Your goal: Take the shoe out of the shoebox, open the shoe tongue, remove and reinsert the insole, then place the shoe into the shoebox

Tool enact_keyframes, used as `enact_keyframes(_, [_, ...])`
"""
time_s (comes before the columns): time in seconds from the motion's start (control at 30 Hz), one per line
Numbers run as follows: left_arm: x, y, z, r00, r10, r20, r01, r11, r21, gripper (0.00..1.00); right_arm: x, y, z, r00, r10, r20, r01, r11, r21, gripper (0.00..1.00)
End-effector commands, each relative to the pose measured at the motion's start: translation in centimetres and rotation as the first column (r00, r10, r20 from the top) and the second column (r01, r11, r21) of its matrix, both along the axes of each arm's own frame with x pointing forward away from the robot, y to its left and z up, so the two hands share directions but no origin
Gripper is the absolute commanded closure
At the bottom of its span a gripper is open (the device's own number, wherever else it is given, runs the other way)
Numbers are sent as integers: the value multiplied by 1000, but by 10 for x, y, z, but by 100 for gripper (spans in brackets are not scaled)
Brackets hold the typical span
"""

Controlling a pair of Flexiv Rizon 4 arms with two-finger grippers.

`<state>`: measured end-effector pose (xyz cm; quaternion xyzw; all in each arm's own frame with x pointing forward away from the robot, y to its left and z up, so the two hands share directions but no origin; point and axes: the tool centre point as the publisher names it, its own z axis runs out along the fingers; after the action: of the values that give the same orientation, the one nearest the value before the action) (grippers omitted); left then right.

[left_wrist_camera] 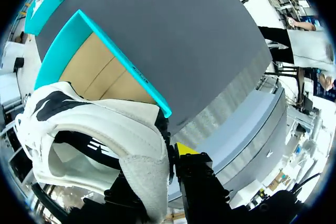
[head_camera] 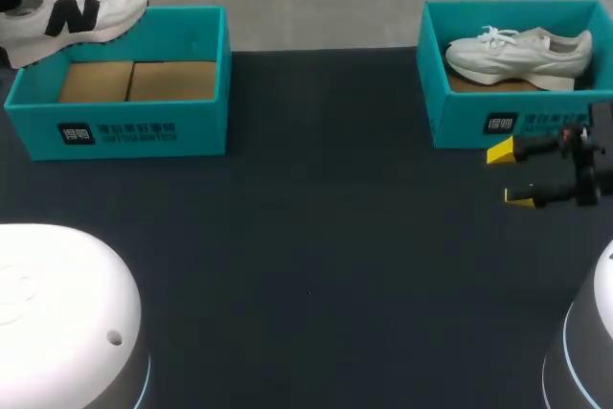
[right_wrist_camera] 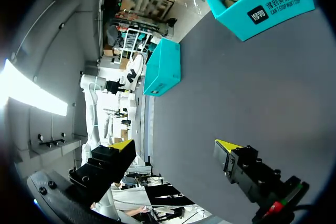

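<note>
Dark table [head_camera: 316,237], wide bare stretch through the middle and front between the two boxes. White arm bases sit at both near corners. The left shoebox [head_camera: 124,126] is at the far left, teal, open top, cardboard floor showing. The right shoebox [head_camera: 460,126] is at the far right, well apart from the left one, its back wall near the table's far edge.

The left gripper [left_wrist_camera: 168,156] pinches the held shoe [head_camera: 72,7] at the heel collar. One yellow tip shows on the outside of the collar; the other finger is hidden by the shoe. The shoe is in the air over the left shoebox's back-left corner, above the rim, toe toward the box's middle, laces up. In the left wrist view the cardboard shows just ahead of the shoe [left_wrist_camera: 105,129], with the box rim beyond it.

The right gripper [head_camera: 510,175] is spread wide and holds nothing. It sits just in front of the right shoebox's front wall, over bare table, fingers pointing toward the middle. A second shoe [head_camera: 522,53], white, lies inside the right shoebox, sole down, toe toward the left. In the right wrist view both boxes [right_wrist_camera: 262,19] are ahead of the parted fingers [right_wrist_camera: 227,145], well apart from them.
</note>
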<state>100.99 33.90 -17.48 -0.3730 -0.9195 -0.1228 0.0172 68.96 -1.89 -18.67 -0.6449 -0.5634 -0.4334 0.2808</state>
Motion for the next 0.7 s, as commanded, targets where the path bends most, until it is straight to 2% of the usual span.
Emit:
enact_keyframes(0.03, [-6,2,1,786,-618,-8,616,785,-68,100,-1,1,0,1000,-3,0,3,1000,-2,0])
enact_keyframes(0.1, [-7,1,1,757,-653,6,652,755,-67,100,-1,1,0,1000,-3,0,3,1000,-2,0])
enact_keyframes(0.7, [-7,1,1,757,-653,6,652,755,-67,100,-1,1,0,1000,-3,0,3,1000,-2,0])
